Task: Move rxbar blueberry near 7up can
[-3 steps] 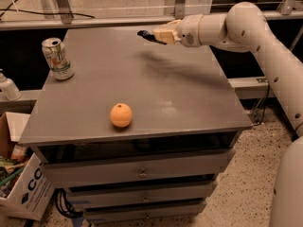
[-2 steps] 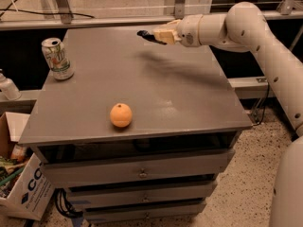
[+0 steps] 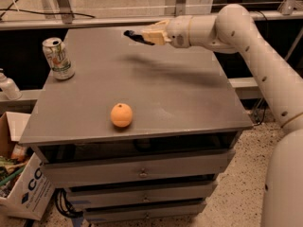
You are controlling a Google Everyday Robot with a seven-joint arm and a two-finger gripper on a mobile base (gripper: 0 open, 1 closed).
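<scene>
The one gripper [image 3: 145, 36] hangs above the far part of the grey cabinet top [image 3: 189, 103], at the end of the single white arm [image 3: 246, 37] that reaches in from the right of the view. Its two pale fingers are closed together on one dark, flat thing that sticks out past their tips. This looks like the rxbar blueberry [image 3: 132, 33], though its print cannot be read. The bar is held in the air, clear of the surface, with its shadow lying on the top just beneath the gripper.

There is one 7up can [image 3: 57, 58]. It stands upright well beyond the fingertips, off toward the left edge of the top and nearer the camera than the gripper. One orange [image 3: 121, 115] lies well apart from the gripper, toward the front edge and almost straight below it in the view.

Three drawers [image 3: 142, 171] are stacked under the top. Off the cabinet, on its left side, stand one white bottle [image 3: 7, 86] and one cardboard box [image 3: 29, 193].
</scene>
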